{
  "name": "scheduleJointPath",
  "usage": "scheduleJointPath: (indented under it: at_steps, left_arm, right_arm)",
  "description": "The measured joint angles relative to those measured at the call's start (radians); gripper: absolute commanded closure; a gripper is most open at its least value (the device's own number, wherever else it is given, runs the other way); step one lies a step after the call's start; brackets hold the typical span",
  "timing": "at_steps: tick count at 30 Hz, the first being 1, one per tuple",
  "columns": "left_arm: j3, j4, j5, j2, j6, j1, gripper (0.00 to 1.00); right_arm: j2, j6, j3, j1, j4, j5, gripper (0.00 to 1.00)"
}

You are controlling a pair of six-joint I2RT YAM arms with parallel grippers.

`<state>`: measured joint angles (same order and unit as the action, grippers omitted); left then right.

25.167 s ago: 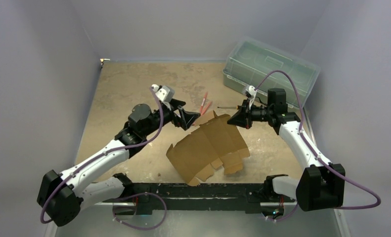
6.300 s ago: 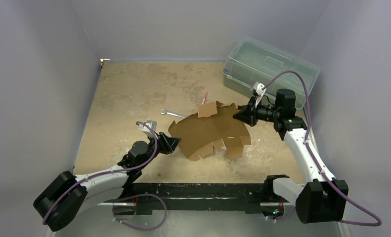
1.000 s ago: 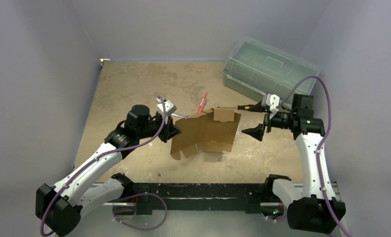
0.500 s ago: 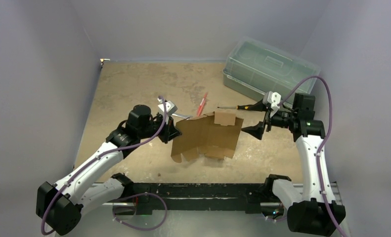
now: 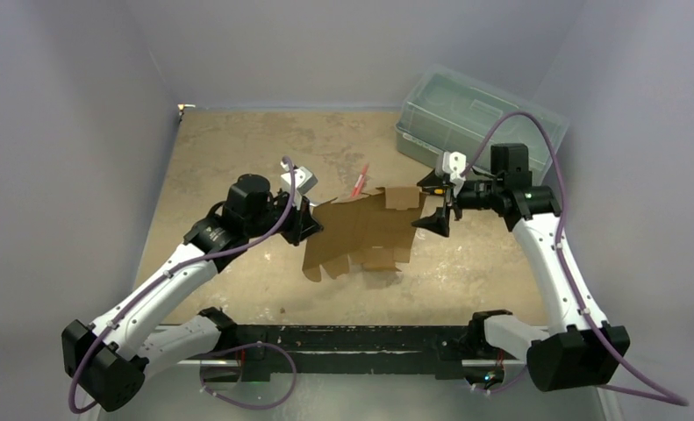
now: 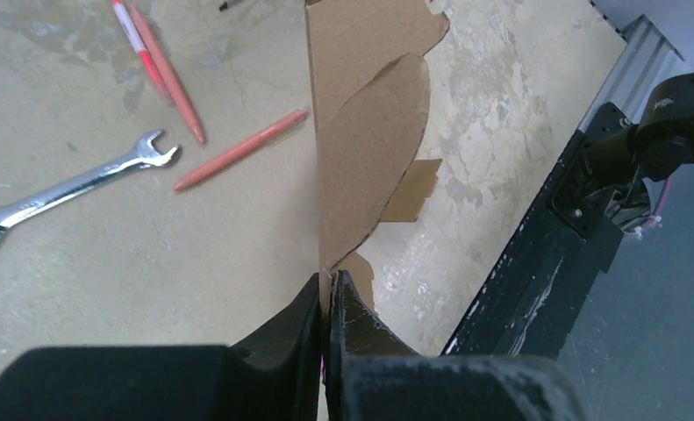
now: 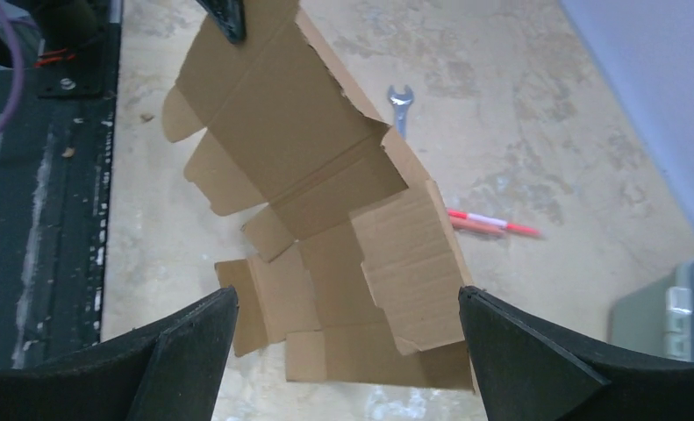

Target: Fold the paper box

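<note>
The paper box [image 5: 365, 232] is an unfolded brown cardboard sheet with flaps, held up off the table and tilted. My left gripper [image 5: 312, 226] is shut on its left edge. In the left wrist view the sheet [image 6: 361, 132] runs edge-on away from the closed fingertips of my left gripper [image 6: 328, 289]. My right gripper [image 5: 438, 215] is wide open just off the sheet's right edge and touches nothing. In the right wrist view the creased panels and flaps [image 7: 325, 175] spread out beyond the right gripper [image 7: 347, 296], between its parted fingers.
A translucent green lidded bin [image 5: 479, 123] stands at the back right. Red pens [image 5: 359, 181] lie behind the sheet, with a wrench [image 6: 71, 189] next to them. A black rail [image 5: 352, 338] runs along the near table edge.
My right gripper has risen and opened at the sheet's right edge. The left gripper has moved down and closed on the sheet.
</note>
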<state>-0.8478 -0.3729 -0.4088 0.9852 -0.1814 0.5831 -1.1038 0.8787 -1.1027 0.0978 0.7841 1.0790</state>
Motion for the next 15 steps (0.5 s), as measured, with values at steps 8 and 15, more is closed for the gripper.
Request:
scheduleJointPath:
  at_steps: [8, 15]
  left_arm:
    - [-0.08, -0.063, 0.039, 0.021, 0.004, 0.001, 1.0]
    - [-0.097, -0.115, 0.057, 0.04, -0.042, 0.001, 1.0]
  right_arm:
    - [0.007, -0.074, 0.024, 0.0, -0.115, -0.013, 0.03]
    - [0.04, -0.159, 0.08, 0.014, -0.261, -0.058, 0.02]
